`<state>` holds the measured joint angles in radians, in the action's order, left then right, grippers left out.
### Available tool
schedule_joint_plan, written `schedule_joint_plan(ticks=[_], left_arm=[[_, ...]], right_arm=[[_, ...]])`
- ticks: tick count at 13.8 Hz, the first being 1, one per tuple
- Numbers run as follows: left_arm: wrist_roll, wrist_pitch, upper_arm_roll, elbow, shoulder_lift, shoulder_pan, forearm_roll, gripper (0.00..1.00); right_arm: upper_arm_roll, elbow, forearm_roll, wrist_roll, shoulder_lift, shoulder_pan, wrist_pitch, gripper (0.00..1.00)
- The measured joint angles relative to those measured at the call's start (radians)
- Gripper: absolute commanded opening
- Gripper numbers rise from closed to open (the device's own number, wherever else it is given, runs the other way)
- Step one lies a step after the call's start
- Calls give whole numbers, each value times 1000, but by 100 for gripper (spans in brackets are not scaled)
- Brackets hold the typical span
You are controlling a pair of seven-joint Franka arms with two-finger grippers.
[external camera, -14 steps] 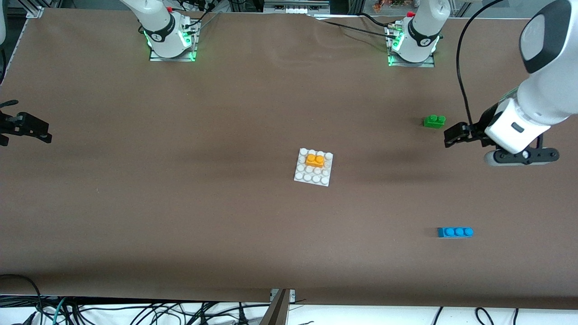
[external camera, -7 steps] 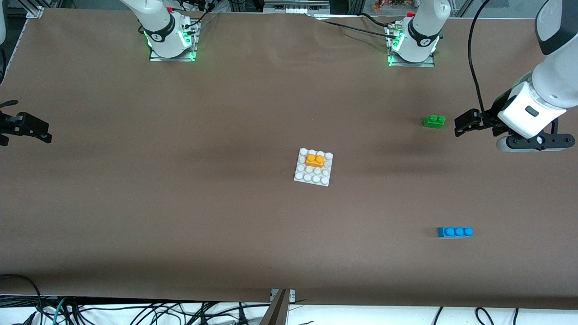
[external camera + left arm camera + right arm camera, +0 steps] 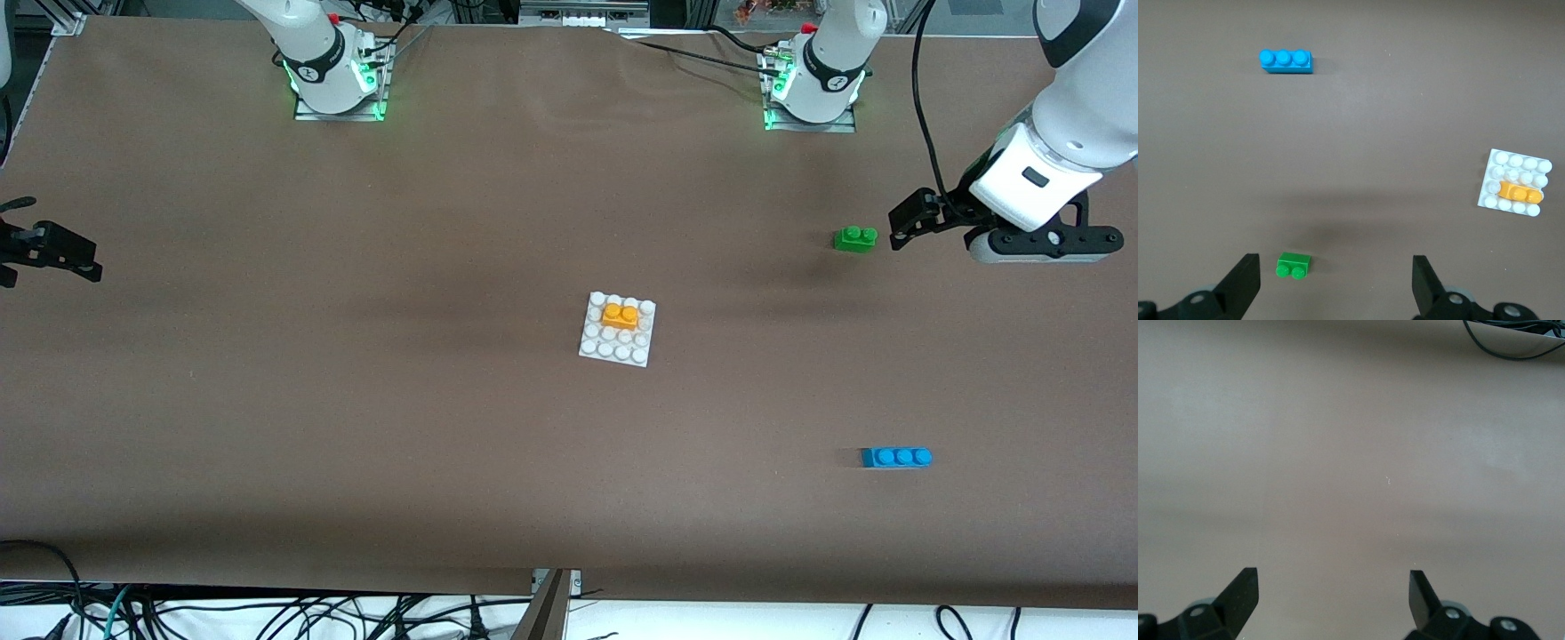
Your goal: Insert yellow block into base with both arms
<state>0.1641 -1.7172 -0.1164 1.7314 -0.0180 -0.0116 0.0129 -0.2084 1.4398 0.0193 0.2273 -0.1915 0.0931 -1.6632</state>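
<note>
The yellow block point(image 3: 620, 315) sits seated on the white studded base point(image 3: 613, 348) in the middle of the table, in the base's rows nearer the robots. Both also show in the left wrist view, the block point(image 3: 1520, 193) on the base point(image 3: 1511, 162). My left gripper point(image 3: 900, 227) is open and empty, up in the air over the table beside the green brick point(image 3: 855, 238). In its own view the jaws stand wide apart point(image 3: 1335, 267). My right gripper point(image 3: 84, 262) waits open and empty at the right arm's end of the table, over bare table point(image 3: 1331, 579).
A green two-stud brick point(image 3: 1293, 265) lies just under the left gripper's view. A blue three-stud brick point(image 3: 896, 457) lies nearer the front camera, toward the left arm's end; it also shows in the left wrist view point(image 3: 1285, 61). Cables hang off the table's front edge.
The left arm has swung up and away toward its own end of the table, its open gripper now beside the green brick. The block, the base and the right arm have not moved.
</note>
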Motion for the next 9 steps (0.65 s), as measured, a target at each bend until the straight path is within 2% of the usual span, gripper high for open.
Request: schedule_joint_plan(ticks=[9], left_arm=[[0, 2, 1, 2, 20, 11, -1, 100]], right_arm=[[0, 0, 0, 0, 0, 0, 0, 100]])
